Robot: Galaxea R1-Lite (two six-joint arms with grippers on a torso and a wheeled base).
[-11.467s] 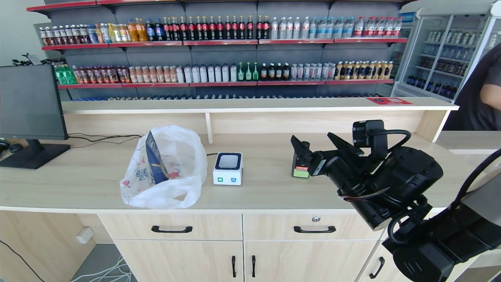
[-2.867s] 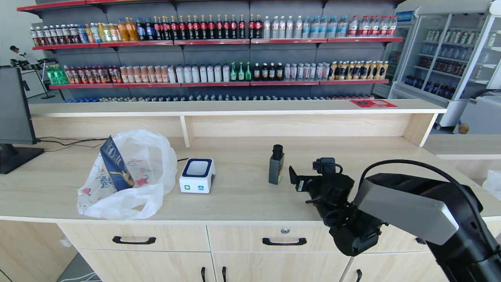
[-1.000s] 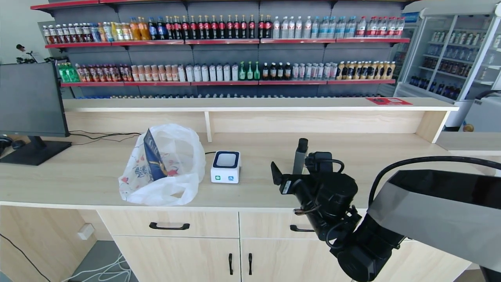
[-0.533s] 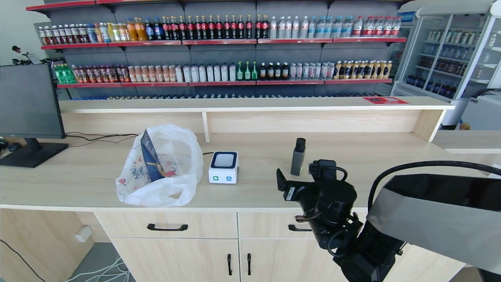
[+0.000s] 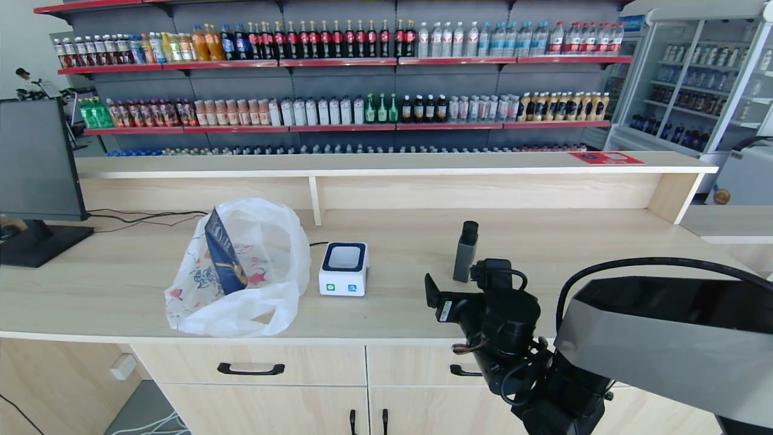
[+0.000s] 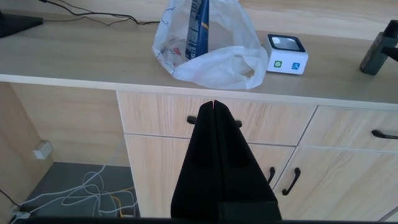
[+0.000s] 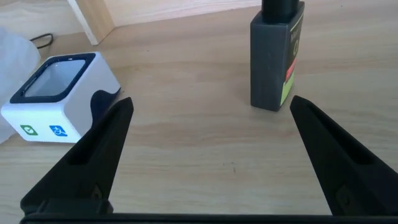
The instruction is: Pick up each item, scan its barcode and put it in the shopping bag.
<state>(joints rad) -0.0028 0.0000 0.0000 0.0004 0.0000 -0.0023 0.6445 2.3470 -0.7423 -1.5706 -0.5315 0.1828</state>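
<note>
In the head view, a light wood-grain counter (image 5: 109, 284) is carrying a crumpled white translucent plastic shopping bag with red and blue print (image 5: 266, 284). A dark blue snack packet (image 5: 221, 255) is standing tilted inside the bag, its top corner poking out of the mouth. Just beside the bag, on its right, a small white cube scanner with a dark-framed window on top (image 5: 343, 269) is sitting. Well apart from the scanner, farther right, a dark grey rectangular bottle with a black cap (image 5: 465, 254) is standing upright. The black right end effector (image 5: 456, 285) is hovering near the counter's front edge, just in front of the bottle and not touching it. A dark monitor (image 5: 36, 163) is standing at the counter's left end, and red-edged shelves of drinks bottles (image 5: 338, 63) are lining the wall behind.

In the left wrist view, the black left end effector (image 6: 214, 107) is hanging below the counter top, in front of the pale drawer fronts (image 6: 155, 112). Its fingers are pressing together with nothing between them.

In the right wrist view, the right end effector's fingers (image 7: 109, 137) are spreading wide and gripping nothing. The grey bottle is standing beyond them, nearer one finger, and the scanner is sitting beyond the other.
</note>
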